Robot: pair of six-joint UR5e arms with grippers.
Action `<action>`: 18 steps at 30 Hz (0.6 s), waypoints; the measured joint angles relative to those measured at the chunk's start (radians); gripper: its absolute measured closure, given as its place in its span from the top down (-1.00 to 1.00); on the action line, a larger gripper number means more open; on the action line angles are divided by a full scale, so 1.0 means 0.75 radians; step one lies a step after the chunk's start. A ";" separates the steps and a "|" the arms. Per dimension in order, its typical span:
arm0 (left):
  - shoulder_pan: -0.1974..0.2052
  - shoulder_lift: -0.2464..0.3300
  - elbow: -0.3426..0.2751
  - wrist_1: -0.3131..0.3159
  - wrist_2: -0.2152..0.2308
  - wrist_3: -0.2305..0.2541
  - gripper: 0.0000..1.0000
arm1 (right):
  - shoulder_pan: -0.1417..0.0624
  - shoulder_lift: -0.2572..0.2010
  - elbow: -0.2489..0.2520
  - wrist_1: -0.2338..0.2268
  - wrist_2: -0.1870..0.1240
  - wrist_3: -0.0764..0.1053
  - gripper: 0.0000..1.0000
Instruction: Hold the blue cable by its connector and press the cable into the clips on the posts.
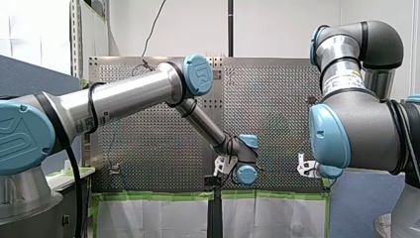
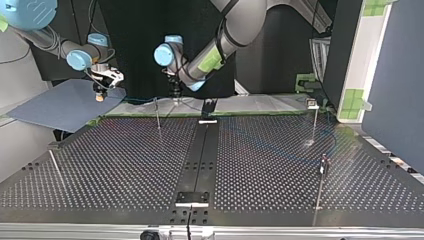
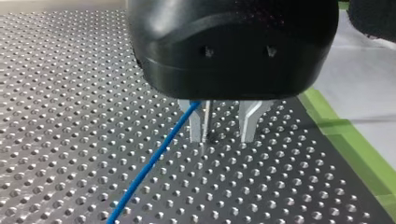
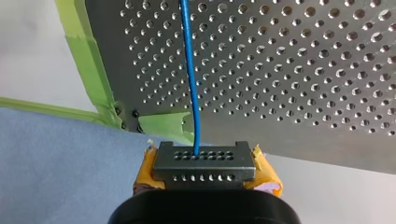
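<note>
Right claw (image 4: pixel 204 175) clamped on connector (image 4: pixel 204 161) of blue cable (image 4: pixel 190 70); left claw (image 3: pixel 223 134) slightly parted, cable against one finger.

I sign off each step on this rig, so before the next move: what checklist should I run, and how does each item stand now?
1. Dark grey perforated connector clamped between my right gripper's yellow pads: ok.
2. Blue cable leaves the connector unkinked: ok.
3. My left gripper closed on the cable: not ok; its metal fingers stand apart, the cable running up to one.
4. Cable seated in clips on the thin metal posts: cannot tell; too faint in the top view.
5. The two grippers apart from each other in the top view: ok.
</note>
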 joint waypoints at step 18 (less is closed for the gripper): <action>0.047 -0.004 -0.079 0.103 0.099 0.001 -0.18 | 0.025 0.002 -0.001 -0.042 -0.040 0.063 -1.00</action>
